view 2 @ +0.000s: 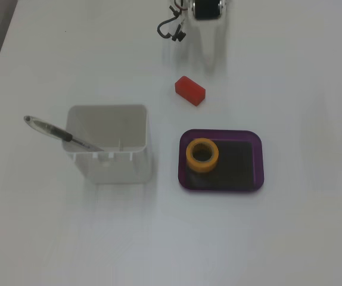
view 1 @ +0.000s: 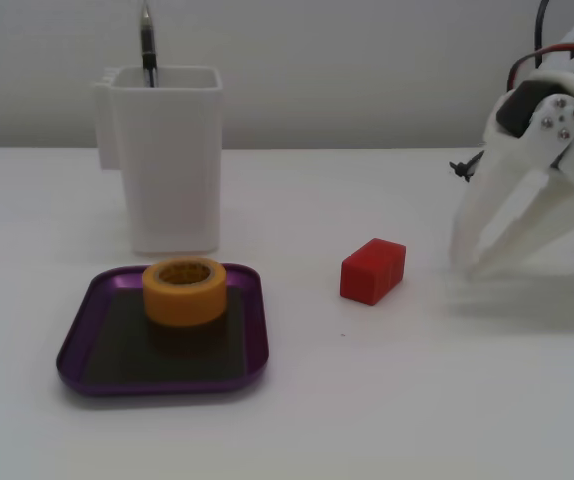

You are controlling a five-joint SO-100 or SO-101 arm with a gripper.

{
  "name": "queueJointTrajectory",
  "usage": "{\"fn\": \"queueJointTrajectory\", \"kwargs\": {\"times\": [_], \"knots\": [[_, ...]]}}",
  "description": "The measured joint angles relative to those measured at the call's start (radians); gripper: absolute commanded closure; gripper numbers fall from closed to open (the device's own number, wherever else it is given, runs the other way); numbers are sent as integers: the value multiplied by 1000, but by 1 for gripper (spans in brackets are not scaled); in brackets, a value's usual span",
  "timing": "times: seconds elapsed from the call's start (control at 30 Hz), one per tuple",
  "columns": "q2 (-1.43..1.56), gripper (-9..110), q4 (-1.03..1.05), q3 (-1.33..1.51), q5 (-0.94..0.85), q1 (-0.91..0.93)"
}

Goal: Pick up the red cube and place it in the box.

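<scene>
The red cube (view 1: 373, 270) lies on the white table, to the right of the box, and it also shows in the top-down fixed view (view 2: 190, 90). The box (view 1: 162, 386) is a shallow purple tray with a dark base (view 2: 260, 162). My gripper (view 1: 464, 266) stands at the right edge of the side-on fixed view, about a cube's length right of the cube. Its white fingers point down with the tips together near the table, and it holds nothing. From above its fingers barely show against the white table; only the arm's black motor (view 2: 205, 8) is plain.
A yellow-orange tape roll (view 1: 185, 300) sits in the tray's left part (view 2: 190, 156). A tall white pen holder (view 1: 162, 160) with a pen (view 1: 148, 45) stands behind the tray (view 2: 108, 167). A black cable loop (view 2: 170, 28) lies by the arm.
</scene>
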Motion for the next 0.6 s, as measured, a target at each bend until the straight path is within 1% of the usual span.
{"fn": "queueJointTrajectory", "kwargs": {"times": [0.13, 0.27, 0.4, 0.5, 0.6], "knots": [[0, 102, -133, 0, 8, 2], [0, 102, -164, -23, 71, 15], [-14, 102, -178, -92, 153, 106], [-103, 102, -183, -152, 173, 163], [-265, 102, -184, -239, 179, 169]]}}
